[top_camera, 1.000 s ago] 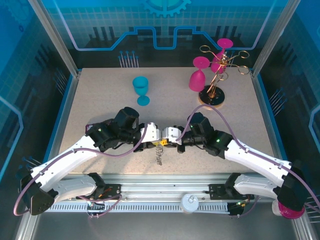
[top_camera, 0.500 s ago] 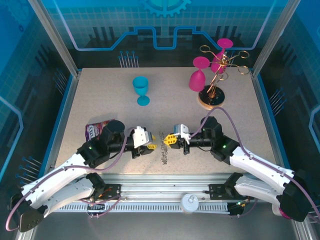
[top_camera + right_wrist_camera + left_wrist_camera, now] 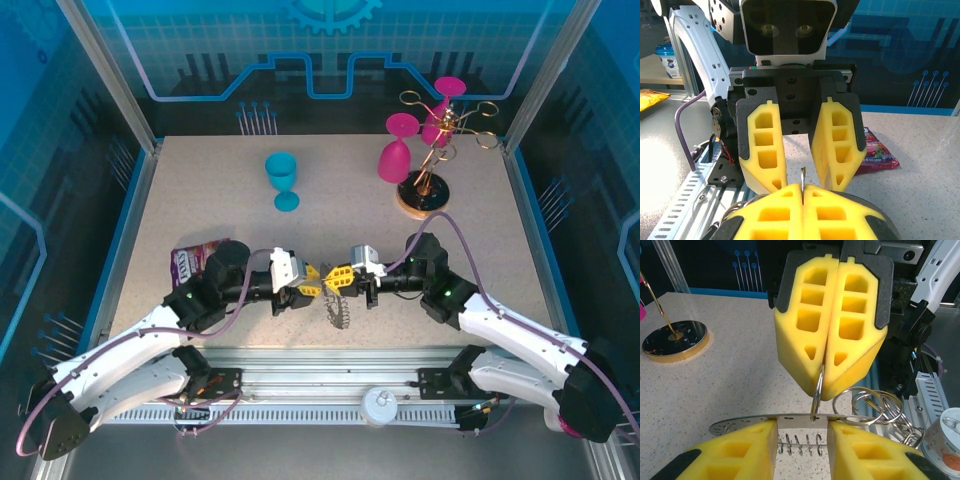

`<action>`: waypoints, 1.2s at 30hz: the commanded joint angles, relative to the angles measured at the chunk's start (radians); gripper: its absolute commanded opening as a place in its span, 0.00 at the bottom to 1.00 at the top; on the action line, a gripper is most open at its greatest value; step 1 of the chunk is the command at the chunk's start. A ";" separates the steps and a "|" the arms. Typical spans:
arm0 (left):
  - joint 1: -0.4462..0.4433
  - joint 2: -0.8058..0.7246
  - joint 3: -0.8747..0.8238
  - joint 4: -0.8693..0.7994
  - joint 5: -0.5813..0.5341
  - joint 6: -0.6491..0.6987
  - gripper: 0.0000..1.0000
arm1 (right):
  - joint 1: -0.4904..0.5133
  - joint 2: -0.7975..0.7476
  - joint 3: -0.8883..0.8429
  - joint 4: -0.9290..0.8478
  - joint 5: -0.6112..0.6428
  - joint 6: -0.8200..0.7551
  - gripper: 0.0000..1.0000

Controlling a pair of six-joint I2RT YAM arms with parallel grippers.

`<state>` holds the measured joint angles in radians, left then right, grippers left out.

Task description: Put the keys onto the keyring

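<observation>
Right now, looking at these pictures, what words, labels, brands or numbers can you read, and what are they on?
No text can be read here.
Snack packet: printing too blurred to read.
Blue-lidded tub: label too small to read.
White round container: orange mark, unreadable.
Back wall: gear and circuit drawings, no words.

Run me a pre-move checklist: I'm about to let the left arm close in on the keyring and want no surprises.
1. Right gripper shut on a wire loop of the keyring: ok.
2. Left gripper open, fingers either side of the keyring: ok.
3. Keyring clear of the table: cannot tell.
4. Snack packet beside the left arm, away from both grippers: ok.
5. Teal goblet and gold rack far from the grippers: ok.
</observation>
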<state>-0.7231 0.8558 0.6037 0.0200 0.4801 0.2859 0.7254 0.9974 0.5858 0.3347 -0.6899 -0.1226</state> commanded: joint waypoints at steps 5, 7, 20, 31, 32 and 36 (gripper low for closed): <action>0.001 -0.003 -0.007 0.069 0.050 -0.013 0.26 | 0.022 0.009 0.020 -0.013 0.008 -0.032 0.00; 0.002 -0.001 -0.007 0.071 0.057 -0.013 0.23 | 0.028 0.010 0.023 -0.026 0.014 -0.041 0.00; 0.000 -0.005 0.070 -0.118 -0.020 0.109 0.00 | 0.033 -0.053 0.063 -0.341 0.207 -0.227 0.22; -0.015 0.207 0.386 -0.636 -0.123 0.372 0.00 | 0.073 -0.006 0.186 -0.542 0.315 -0.393 0.27; -0.016 0.218 0.399 -0.643 -0.119 0.379 0.00 | 0.079 0.007 0.189 -0.528 0.310 -0.389 0.27; -0.021 0.240 0.425 -0.645 -0.107 0.403 0.00 | 0.099 0.042 0.190 -0.462 0.280 -0.359 0.25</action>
<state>-0.7345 1.0885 0.9813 -0.5644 0.3695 0.6315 0.8055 1.0225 0.7471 -0.1627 -0.3931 -0.4835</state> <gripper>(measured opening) 0.050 0.255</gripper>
